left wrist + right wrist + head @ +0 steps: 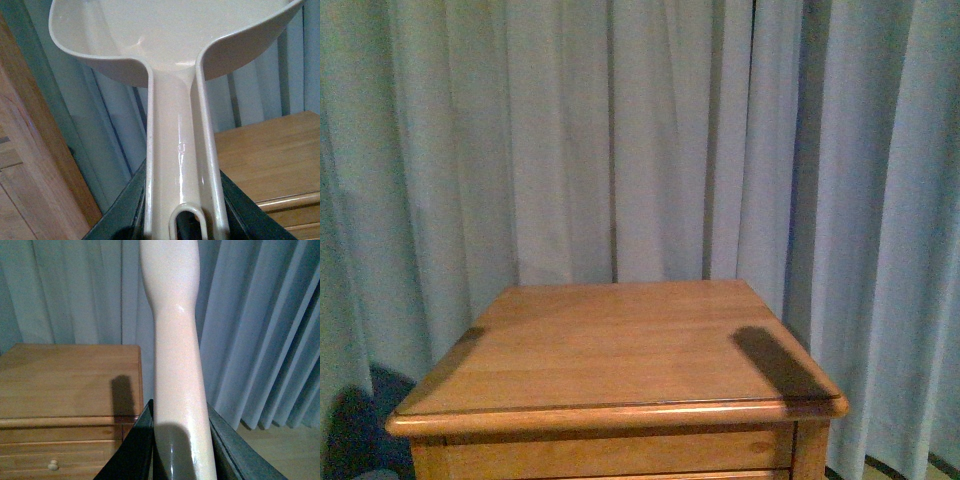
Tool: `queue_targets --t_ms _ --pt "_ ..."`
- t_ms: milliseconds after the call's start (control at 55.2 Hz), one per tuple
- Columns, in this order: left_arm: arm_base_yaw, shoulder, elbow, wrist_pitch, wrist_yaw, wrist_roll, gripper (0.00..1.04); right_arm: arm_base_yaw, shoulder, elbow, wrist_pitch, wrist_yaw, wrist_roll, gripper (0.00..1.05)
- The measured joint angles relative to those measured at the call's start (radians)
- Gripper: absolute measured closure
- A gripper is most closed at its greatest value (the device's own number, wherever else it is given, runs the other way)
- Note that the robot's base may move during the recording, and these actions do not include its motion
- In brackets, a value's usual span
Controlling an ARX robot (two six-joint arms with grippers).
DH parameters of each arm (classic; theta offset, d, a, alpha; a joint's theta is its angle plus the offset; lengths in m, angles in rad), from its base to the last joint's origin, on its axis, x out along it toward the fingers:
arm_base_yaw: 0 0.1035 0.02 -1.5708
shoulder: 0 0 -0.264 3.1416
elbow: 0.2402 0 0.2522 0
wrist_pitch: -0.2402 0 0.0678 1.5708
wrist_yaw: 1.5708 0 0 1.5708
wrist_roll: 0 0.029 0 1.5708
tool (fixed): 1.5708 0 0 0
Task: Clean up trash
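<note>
My left gripper point(182, 220) is shut on the handle of a cream plastic dustpan point(170, 45), which it holds up in the air in front of the curtain, beside the wooden cabinet point(270, 150). The pan looks empty as far as I see into it. My right gripper point(177, 450) is shut on a cream brush handle point(175, 340) that points up and away; the bristles are out of view. No small crumpled white scrap shows in any view. Neither gripper shows in the front view, only the cabinet top point(620, 345) with two shadows on it.
A wooden cabinet with drawers point(65, 390) stands before grey-blue curtains point(620, 140). A second wooden piece point(30, 165) is close beside the left gripper. Bare wooden floor point(280, 450) shows to the cabinet's right.
</note>
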Motion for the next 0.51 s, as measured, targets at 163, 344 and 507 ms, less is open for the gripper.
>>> queue_targets --t_ms 163,344,507 --pt "0.0 0.0 0.0 0.0 0.0 0.0 0.77 0.0 0.0 0.0 0.0 0.0 0.0 0.83" --pt "0.0 0.0 0.0 0.0 0.0 0.0 0.77 0.0 0.0 0.0 0.0 0.0 0.0 0.83" --pt "0.0 0.0 0.0 0.0 0.0 0.0 0.77 0.0 0.0 0.0 0.0 0.0 0.0 0.83"
